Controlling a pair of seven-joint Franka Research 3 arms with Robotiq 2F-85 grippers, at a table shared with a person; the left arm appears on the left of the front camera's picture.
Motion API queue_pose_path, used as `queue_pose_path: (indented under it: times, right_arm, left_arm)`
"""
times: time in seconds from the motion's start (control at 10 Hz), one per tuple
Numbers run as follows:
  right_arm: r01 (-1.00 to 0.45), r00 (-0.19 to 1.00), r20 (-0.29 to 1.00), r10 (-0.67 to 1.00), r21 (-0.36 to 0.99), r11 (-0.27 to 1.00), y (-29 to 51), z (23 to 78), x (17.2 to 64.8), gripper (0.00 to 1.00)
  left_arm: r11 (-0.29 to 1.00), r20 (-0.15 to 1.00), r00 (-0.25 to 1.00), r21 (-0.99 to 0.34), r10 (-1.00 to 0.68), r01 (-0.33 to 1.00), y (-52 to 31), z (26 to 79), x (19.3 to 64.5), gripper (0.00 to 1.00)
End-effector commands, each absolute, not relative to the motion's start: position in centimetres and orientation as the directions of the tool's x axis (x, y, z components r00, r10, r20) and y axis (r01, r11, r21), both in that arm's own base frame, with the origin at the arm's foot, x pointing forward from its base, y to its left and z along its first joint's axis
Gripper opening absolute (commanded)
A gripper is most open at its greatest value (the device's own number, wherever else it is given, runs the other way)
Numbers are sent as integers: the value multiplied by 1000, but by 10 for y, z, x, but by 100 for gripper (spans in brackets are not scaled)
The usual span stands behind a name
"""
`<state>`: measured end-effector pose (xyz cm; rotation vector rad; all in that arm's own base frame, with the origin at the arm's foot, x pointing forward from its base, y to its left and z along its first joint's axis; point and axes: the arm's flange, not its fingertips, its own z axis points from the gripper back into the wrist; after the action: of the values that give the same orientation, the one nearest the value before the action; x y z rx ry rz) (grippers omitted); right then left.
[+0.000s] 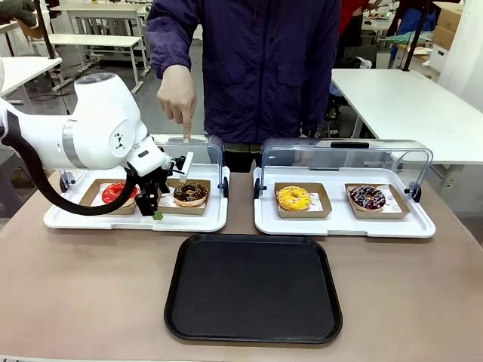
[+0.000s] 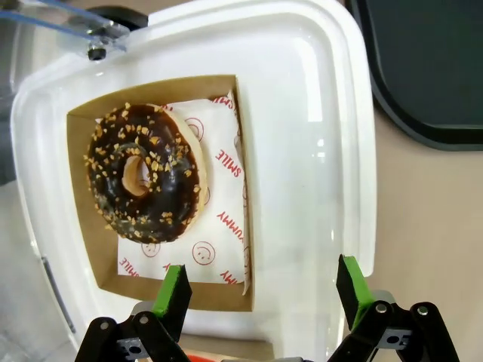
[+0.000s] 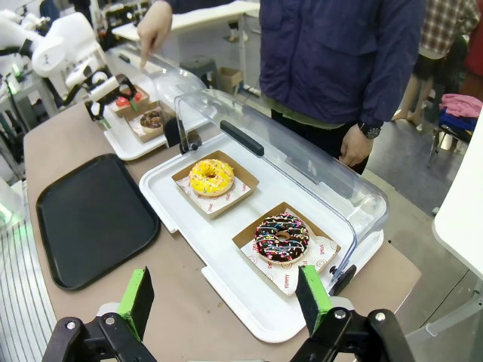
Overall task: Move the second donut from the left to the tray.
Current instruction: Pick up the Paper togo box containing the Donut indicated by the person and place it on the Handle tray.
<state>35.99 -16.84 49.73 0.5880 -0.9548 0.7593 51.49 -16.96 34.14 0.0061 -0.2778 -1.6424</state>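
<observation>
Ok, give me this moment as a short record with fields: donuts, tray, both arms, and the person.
target: chocolate donut in a brown holder, on the left white display tray
other donuts: red donut, yellow donut, multicolour-sprinkled donut
black tray: bare, nearer the robot than the display trays
left gripper: fingers open, at the target's holder, nothing held
right gripper: open, above the table edge
person's hand: pointing down at the target

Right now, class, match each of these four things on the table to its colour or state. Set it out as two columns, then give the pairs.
1. second donut from the left
2. tray
3. left gripper
4. yellow donut

a. bare and black
b. open, over the white display tray
c. in the right-hand display tray
d. dark glaze with pale sprinkles

Pairs: 1-d, 2-a, 3-b, 4-c
</observation>
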Motion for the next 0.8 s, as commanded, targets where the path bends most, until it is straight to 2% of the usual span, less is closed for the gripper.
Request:
queue_pose_path:
  times: [0.0, 0.7]
  right_arm:
    - [-796, 325, 898, 297, 90, 599, -168, 497, 363, 100]
    - [-796, 325, 898, 297, 90, 599, -168, 497, 363, 100]
  left_arm:
    - [-67, 152, -98, 198, -984, 978, -167, 339, 525, 100]
    - [-60, 132, -83, 170, -988, 984, -163, 322, 552, 100]
